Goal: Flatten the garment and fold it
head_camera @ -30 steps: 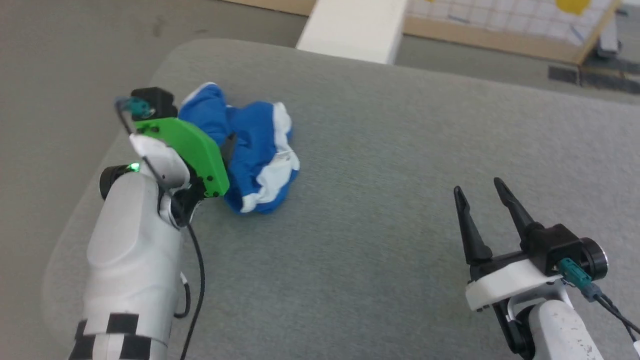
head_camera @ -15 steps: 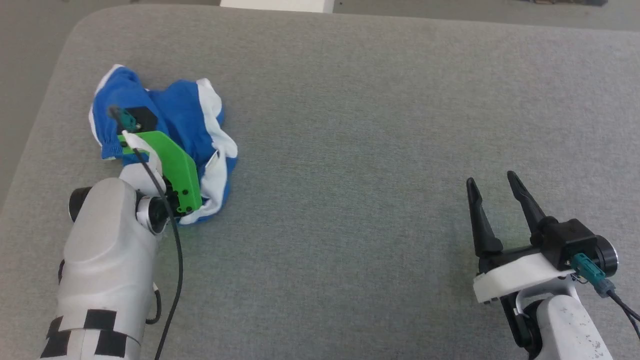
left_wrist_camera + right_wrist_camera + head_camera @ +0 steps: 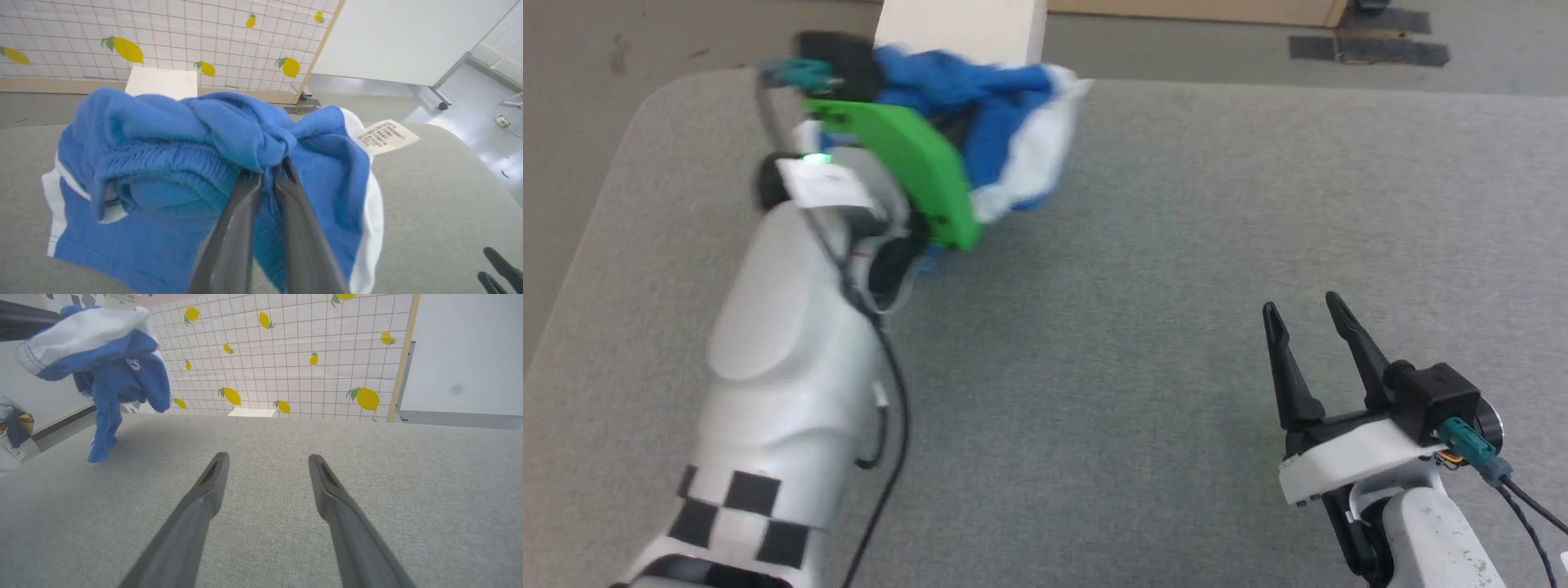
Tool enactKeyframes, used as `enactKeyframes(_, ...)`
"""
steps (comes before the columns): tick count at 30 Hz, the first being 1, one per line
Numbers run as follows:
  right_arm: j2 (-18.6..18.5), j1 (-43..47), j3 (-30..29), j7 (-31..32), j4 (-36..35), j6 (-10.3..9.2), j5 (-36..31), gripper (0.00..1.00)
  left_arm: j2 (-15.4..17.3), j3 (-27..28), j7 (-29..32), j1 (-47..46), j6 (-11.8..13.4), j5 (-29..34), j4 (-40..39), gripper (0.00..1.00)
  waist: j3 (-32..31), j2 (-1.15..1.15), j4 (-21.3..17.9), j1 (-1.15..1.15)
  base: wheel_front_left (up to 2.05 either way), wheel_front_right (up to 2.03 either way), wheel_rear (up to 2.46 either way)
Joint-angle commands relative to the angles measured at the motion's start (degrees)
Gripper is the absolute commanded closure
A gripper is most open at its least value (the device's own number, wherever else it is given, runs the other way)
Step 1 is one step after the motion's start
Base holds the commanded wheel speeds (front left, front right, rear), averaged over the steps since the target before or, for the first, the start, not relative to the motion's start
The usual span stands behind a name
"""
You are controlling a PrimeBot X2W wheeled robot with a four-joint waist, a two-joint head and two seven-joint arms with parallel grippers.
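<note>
Half a second on, your left pincer had hoisted the garment off the counter, where it had lain in a heap; your head camera had swung as well. In the head view the shorts hung bunched at 11 o'clock, near the counter's far left corner. That pincer was clamped shut on a knot of blue cloth just beside the gathered waistband. Your right pincer stood spread and empty at 4 o'clock, well apart from the cloth. By my judgement you were only at the start: nothing was flattened, no fold was made, and all the spreading was left to do. The fabric looked soft and fleecy, thick enough to hold its lumps, with white trim bands and white lettering near one hem. A thin printed tag stuck out flat. One tail drooped toward the grey, felt-like counter; I could not tell whether it touched.
</note>
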Motion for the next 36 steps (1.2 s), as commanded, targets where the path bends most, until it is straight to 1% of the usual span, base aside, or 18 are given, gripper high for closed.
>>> enactKeyframes(1, -0.1, 0.3, -0.2, -0.3, 0.1, -0.1, 0.6, 0.0, -0.6, -2.9, 1.4, 1.2, -0.4, -2.9, -2.3, 1.0, -2.4, 0.0, -2.9, 0.0, 0.0, 0.0, 0.0)
enactKeyframes(2, -0.1, 0.6, -0.3, -0.3, 0.1, -0.1, 0.9, 0.0, -0.5, -4.8, 2.7, 2.3, -0.4, -4.7, -3.6, 1.0, -2.8, 0.0, -3.4, 0.0, 0.0, 0.0, 0.0)
enactKeyframes(5, -0.1, 1.7, -1.1, -0.3, 0.0, -0.1, 1.6, 0.0, 1.9, -11.3, 7.2, 7.4, -0.4, -7.4, -6.4, 1.0, -3.3, 0.0, -5.1, 0.0, 0.0, 0.0, 0.0)
enactKeyframes(10, -0.1, 3.7, -2.6, -0.3, 0.0, -0.1, 2.3, 0.0, 5.9, -19.8, 13.6, 16.3, -0.4, -9.8, -6.4, 1.0, -3.9, 0.0, -7.0, 0.0, 0.0, 0.0, 0.0)
enactKeyframes(14, -0.1, 5.1, -3.3, -0.3, -0.1, -0.1, 2.4, 0.0, 7.6, -24.2, 16.7, 21.8, -0.4, -10.5, -4.7, 1.0, -4.6, 0.0, -7.5, 0.0, 0.0, 0.0, 0.0)
enactKeyframes(16, -0.1, 5.6, -3.6, -0.3, -0.2, -0.1, 2.4, 0.0, 7.5, -24.5, 17.2, 23.5, -0.4, -11.7, -4.2, 1.0, -4.9, 0.0, -7.4, 0.0, 0.0, 0.0, 0.0)
enactKeyframes(17, -0.1, 5.8, -3.7, -0.3, -0.1, -0.1, 2.4, 0.0, 7.5, -24.3, 16.9, 23.9, -0.4, -12.2, -4.1, 0.91, -5.2, 0.0, -7.3, 0.0, 0.0, 0.0, 0.0)
enactKeyframes(18, -0.1, 6.1, -3.9, -0.3, 0.0, -0.1, 2.4, 0.0, 7.3, -23.6, 16.3, 24.3, -0.4, -13.1, -4.4, 0.0, -5.6, 0.0, -7.1, 0.0, 0.0, 0.0, 0.0)
enactKeyframes(21, -0.1, 6.6, -4.0, -0.3, 0.4, -0.1, 2.3, 0.0, 6.5, -19.3, 13.6, 24.9, 0.1, -17.3, -6.2, 0.0, -6.8, 0.0, -6.5, 0.0, 0.0, 0.0, 0.0)
enactKeyframes(24, -0.1, 6.8, -3.8, -0.3, 0.7, -0.1, 2.5, 0.0, 6.0, -12.5, 9.2, 25.8, 1.3, -22.5, -9.6, 0.0, -8.3, 0.0, -5.8, 0.0, 0.0, 0.0, 0.0)
enactKeyframes(27, -0.1, 7.1, -3.7, -0.3, 1.2, -0.1, 2.9, 0.0, 7.4, -6.9, 3.0, 27.2, 3.2, -23.5, -12.3, 0.0, -9.6, 0.0, -5.1, 0.0, 0.0, 0.0, 0.0)
enactKeyframes(29, -0.1, 7.3, -3.4, -0.3, 1.5, -0.1, 3.2, 0.0, 8.3, -3.4, -2.5, 28.8, 3.6, -23.3, -13.9, 0.0, -10.2, 0.0, -4.8, 0.0, 0.0, 0.0, 0.0)
enactKeyframes(31, -0.1, 7.5, -3.1, -0.3, 2.0, -0.1, 3.5, 0.0, 9.8, -1.2, -8.5, 31.1, 3.8, -21.1, -15.0, 0.0, -10.7, 0.0, -4.6, 0.0, 0.0, 0.0, 0.0)
enactKeyframes(32, -0.1, 7.6, -3.1, -0.3, 2.3, -0.1, 3.7, 0.0, 10.4, 0.0, -12.5, 32.5, 4.2, -19.5, -15.6, 0.0, -10.8, 0.0, -4.4, 0.0, 0.0, 0.0, 0.0)
enactKeyframes(34, -0.1, 7.6, -3.1, -0.3, 2.9, -0.1, 4.0, 0.0, 11.8, 1.4, -20.6, 35.0, 4.6, -15.0, -16.2, 0.0, -10.9, 0.0, -4.2, 0.0, 0.0, 0.0, 0.0)
enactKeyframes(36, -0.1, 7.7, -3.1, -0.3, 3.5, -0.1, 4.2, 0.0, 12.9, 1.5, -28.2, 37.7, 5.7, -9.7, -16.0, 0.0, -11.1, 0.0, -4.1, 0.0, 0.0, 0.0, 0.0)
